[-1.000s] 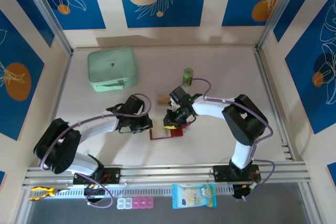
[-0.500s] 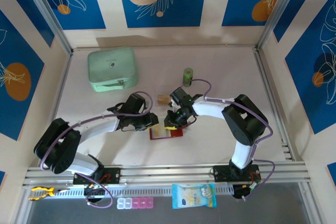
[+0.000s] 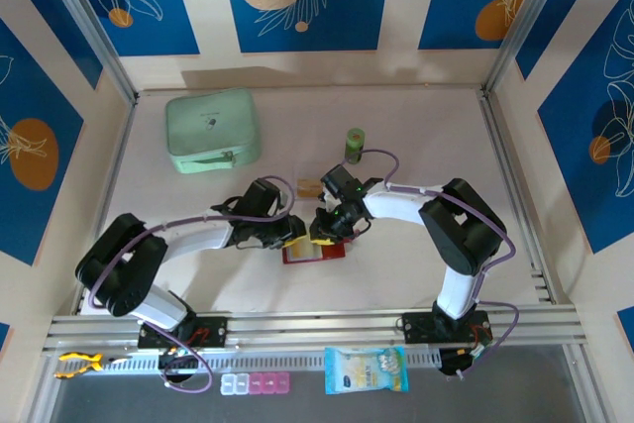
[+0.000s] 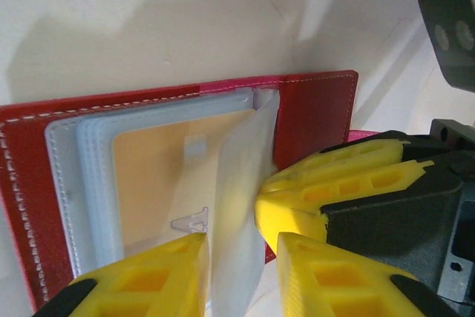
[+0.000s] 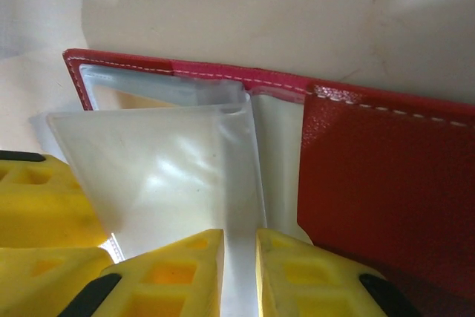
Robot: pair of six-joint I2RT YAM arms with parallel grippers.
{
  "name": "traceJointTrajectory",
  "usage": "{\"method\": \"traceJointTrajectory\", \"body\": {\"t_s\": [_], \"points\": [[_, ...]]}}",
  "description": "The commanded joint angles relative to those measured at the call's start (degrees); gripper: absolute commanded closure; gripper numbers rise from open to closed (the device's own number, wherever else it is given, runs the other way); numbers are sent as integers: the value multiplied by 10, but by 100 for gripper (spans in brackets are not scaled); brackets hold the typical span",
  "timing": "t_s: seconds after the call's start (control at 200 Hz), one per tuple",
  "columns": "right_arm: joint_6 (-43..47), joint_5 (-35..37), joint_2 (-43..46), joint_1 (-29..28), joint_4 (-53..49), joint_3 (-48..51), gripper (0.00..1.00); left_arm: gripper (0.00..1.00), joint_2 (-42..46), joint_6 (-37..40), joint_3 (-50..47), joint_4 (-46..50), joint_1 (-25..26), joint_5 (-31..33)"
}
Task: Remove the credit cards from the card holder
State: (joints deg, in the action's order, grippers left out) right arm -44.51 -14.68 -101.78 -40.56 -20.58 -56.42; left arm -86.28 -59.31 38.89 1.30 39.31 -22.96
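Note:
The dark red card holder (image 3: pixel 315 252) lies open on the table between both grippers. In the left wrist view its red cover (image 4: pixel 312 113) frames the clear sleeves, and an orange-tan credit card (image 4: pixel 159 176) sits inside one. A sleeve leaf (image 4: pixel 239 206) stands up between the fingers of my left gripper (image 4: pixel 241 276), which is open, with a gap on the leaf's right side. My right gripper (image 5: pixel 240 272) is shut on a clear sleeve (image 5: pixel 245 183) beside the red cover (image 5: pixel 378 176). The two grippers (image 3: pixel 289 233) (image 3: pixel 325 228) nearly touch. Another tan card (image 3: pixel 309 186) lies flat just behind the holder.
A mint-green zip case (image 3: pixel 212 130) sits at the back left and a small green cylinder (image 3: pixel 355 144) stands behind the right gripper. A blue packet (image 3: pixel 366 370) and a pill box (image 3: pixel 256 383) lie beyond the front rail.
My left gripper has slid right, up to the card holder, and its jaws have parted a little round the raised sleeve leaf. The right gripper has kept its place and grip.

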Motion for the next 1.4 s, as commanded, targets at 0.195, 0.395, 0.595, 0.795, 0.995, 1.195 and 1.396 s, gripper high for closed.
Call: {"method": "traceJointTrajectory", "body": {"t_s": [0.195, 0.395, 0.595, 0.795, 0.995, 1.195, 1.396], "points": [[13, 25, 99, 32, -48, 26, 77, 68, -15, -5, 46, 4, 24, -13], [26, 35, 164, 74, -75, 50, 76, 61, -48, -4, 85, 9, 40, -14], [41, 39, 222, 121, -102, 74, 76, 52, -92, 2, 129, 15, 57, -16], [50, 28, 260, 154, -114, 98, 73, 46, -145, 5, 167, 18, 72, -22], [52, 22, 278, 166, -118, 110, 73, 45, -177, 8, 177, 33, 81, -20], [47, 9, 274, 166, -109, 113, 73, 45, -168, 14, 180, 39, 80, -19], [38, -9, 255, 152, -93, 103, 73, 46, -117, 35, 181, 72, 72, 10]]}}
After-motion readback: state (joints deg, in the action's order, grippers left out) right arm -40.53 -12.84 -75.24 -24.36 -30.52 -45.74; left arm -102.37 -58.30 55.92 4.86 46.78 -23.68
